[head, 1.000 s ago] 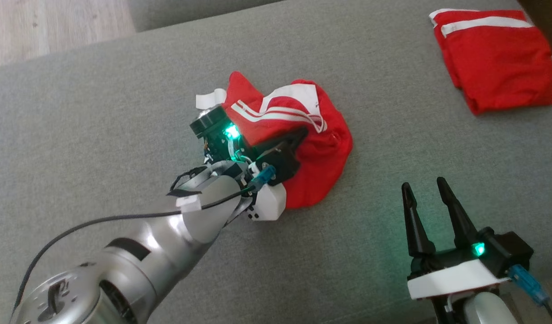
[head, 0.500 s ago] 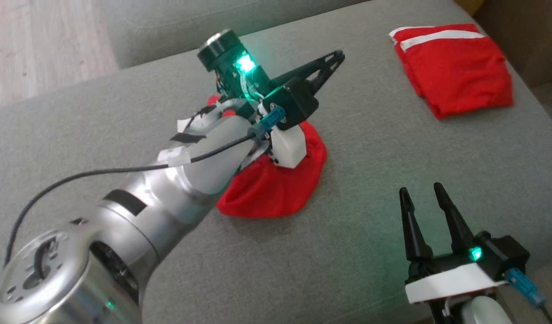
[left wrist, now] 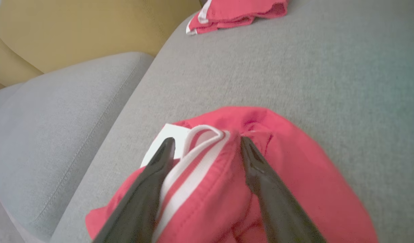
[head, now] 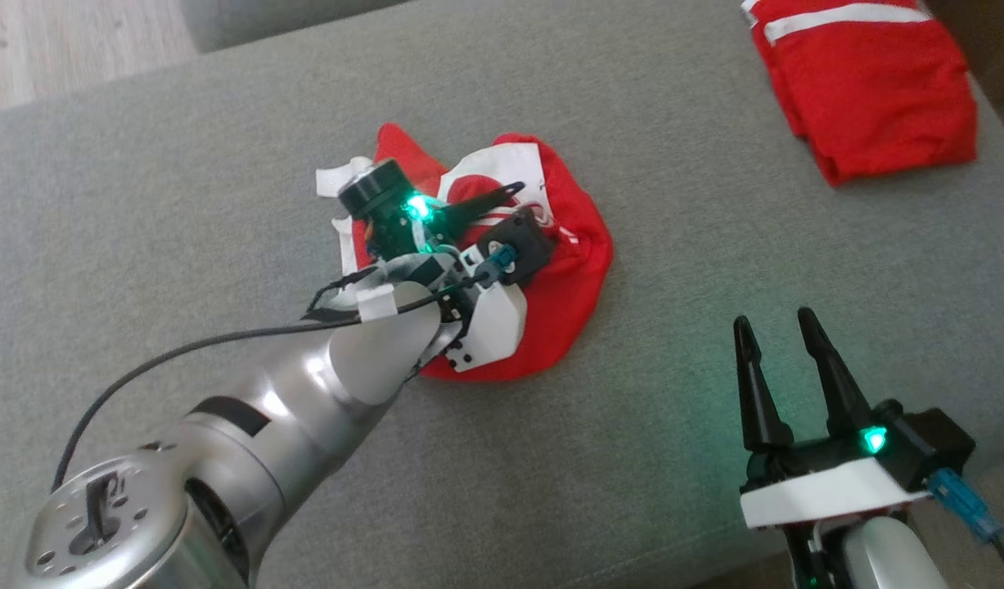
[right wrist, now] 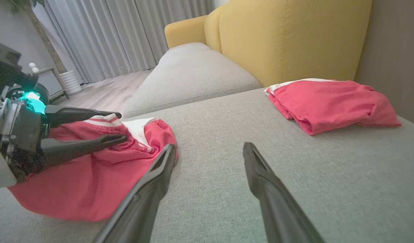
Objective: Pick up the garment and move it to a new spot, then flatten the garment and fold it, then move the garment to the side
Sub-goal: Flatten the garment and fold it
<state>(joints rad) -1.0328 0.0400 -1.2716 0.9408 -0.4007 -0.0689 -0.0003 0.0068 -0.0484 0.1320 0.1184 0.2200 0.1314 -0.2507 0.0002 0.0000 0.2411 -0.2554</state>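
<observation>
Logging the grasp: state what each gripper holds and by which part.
Nothing is held. The left gripper has its jaws open astride the white-striped fold of the crumpled garment; the right gripper is open over the sofa cushion.

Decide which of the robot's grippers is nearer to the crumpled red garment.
Left. The left gripper is right at the crumpled red garment, its open fingers straddling a white-striped fold; the right gripper hovers apart to one side, over bare cushion.
</observation>
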